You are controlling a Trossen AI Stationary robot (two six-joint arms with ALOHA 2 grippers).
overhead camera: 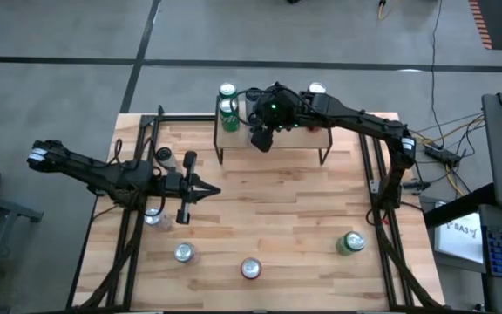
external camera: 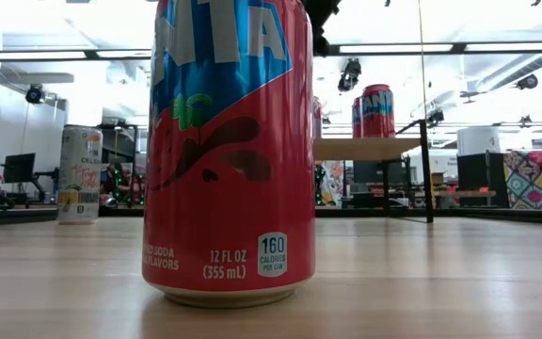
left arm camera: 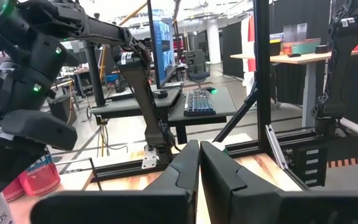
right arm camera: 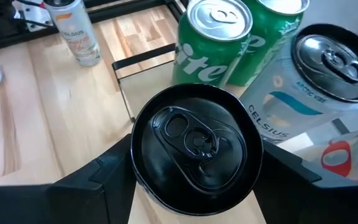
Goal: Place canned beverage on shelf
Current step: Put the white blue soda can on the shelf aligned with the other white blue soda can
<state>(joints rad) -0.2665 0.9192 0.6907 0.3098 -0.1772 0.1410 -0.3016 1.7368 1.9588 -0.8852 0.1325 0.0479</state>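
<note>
A black can stands upright between the fingers of my right gripper, which is part open around it over the left part of the shelf. The shelf is a low wood-topped riser on thin black legs at the table's far side. Two green cans and a white Celsius can stand close beside the black can. Whether the black can's base rests on the shelf top is hidden. My left gripper is shut and holds nothing, level above the table's left half. My right gripper pinches the black can's side wall just below its top rim, one finger on each of two opposite sides. The fingers come slanting down from the table's right side. The can stays upright, its pull-tab top facing up.
Loose cans stand on the table: a red Fanta can near the front edge, a green one at front right, silver-topped ones at front left. Another red can stands on the shelf's right end. Black frame rails run along both table sides.
</note>
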